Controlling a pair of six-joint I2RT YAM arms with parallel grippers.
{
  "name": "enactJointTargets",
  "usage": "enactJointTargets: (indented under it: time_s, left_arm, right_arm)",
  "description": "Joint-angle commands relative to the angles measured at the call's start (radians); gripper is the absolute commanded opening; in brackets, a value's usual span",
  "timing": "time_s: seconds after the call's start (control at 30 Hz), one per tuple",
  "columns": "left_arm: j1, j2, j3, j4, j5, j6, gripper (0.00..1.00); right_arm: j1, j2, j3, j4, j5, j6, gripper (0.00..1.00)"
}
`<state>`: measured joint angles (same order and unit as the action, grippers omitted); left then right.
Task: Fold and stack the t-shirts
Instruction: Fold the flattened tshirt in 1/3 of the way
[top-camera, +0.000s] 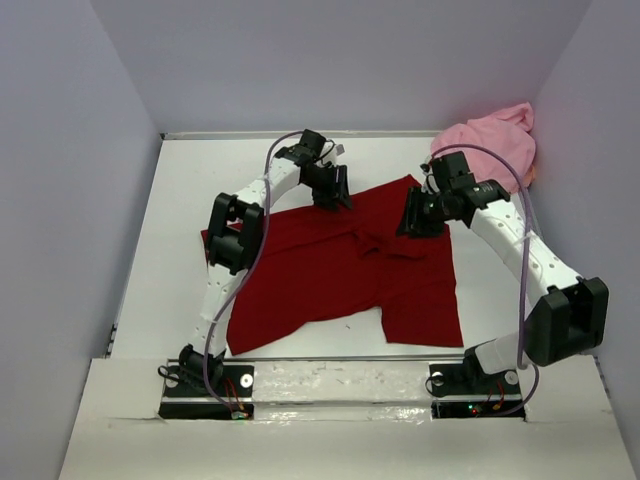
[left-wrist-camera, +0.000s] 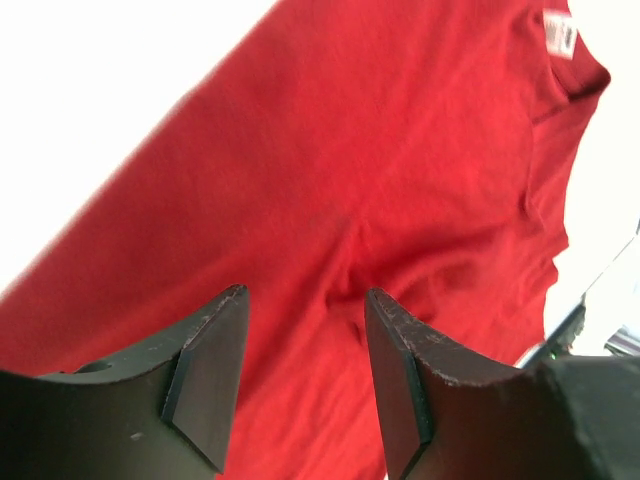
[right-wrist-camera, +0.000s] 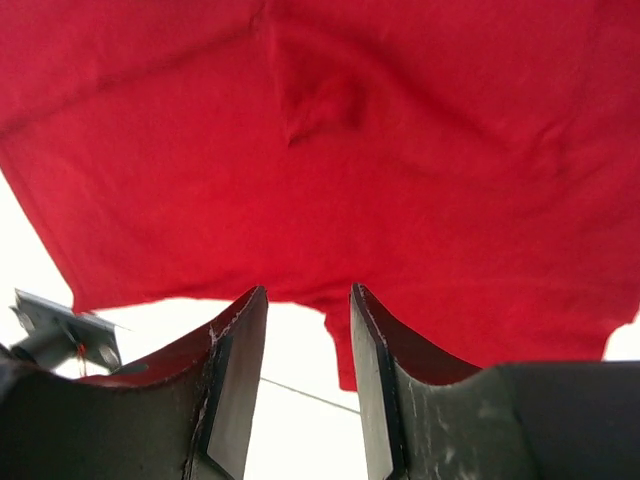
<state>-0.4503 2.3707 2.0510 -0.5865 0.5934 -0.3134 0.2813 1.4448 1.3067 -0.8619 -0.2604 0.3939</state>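
The dark red t-shirt lies spread on the white table, with creases near its middle. It fills the left wrist view and the right wrist view. The light pink t-shirt sits bunched in the far right corner. My left gripper is open and empty over the red shirt's far edge. My right gripper is open and empty over the shirt's far right part. Red cloth and white table show between its fingers, and nothing is held.
Grey walls close in the table on three sides. A raised white ledge runs along the near edge by the arm bases. A white label shows at the red shirt's collar.
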Motion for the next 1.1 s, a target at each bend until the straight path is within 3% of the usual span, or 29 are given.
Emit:
enactJointTargets:
  time_s: [0.0,0.27,0.4,0.6,0.77,0.8,0.87,1.07]
  left_arm:
    - [-0.001,0.041,0.098,-0.007,0.009,0.013,0.6]
    - [-0.004,0.085,0.11,0.046,0.049,-0.003,0.6]
    - [-0.01,0.099,0.12,0.063,0.077,-0.015,0.59]
    - [-0.025,0.117,0.127,0.03,0.008,-0.01,0.5]
    - [-0.025,0.145,0.156,-0.067,-0.141,-0.009,0.46]
    - [-0.025,0.148,0.161,-0.078,-0.155,-0.009,0.38]
    - [-0.025,0.157,0.161,-0.09,-0.173,-0.007,0.3]
    - [-0.025,0.163,0.146,-0.11,-0.202,-0.009,0.27]
  right_arm:
    - [0.084,-0.035,-0.067,0.023,0.084,0.075,0.44]
    - [0.127,-0.023,-0.21,0.155,0.101,0.181,0.35]
    - [0.137,0.025,-0.202,0.187,0.105,0.194,0.35]
    - [0.156,0.132,-0.173,0.248,0.085,0.206,0.35]
    - [0.165,0.206,-0.149,0.296,0.075,0.221,0.35]
    - [0.165,0.216,-0.146,0.308,0.075,0.223,0.35]
    - [0.165,0.244,-0.136,0.319,0.07,0.224,0.36]
    - [0.174,0.29,-0.087,0.328,0.066,0.218,0.36]
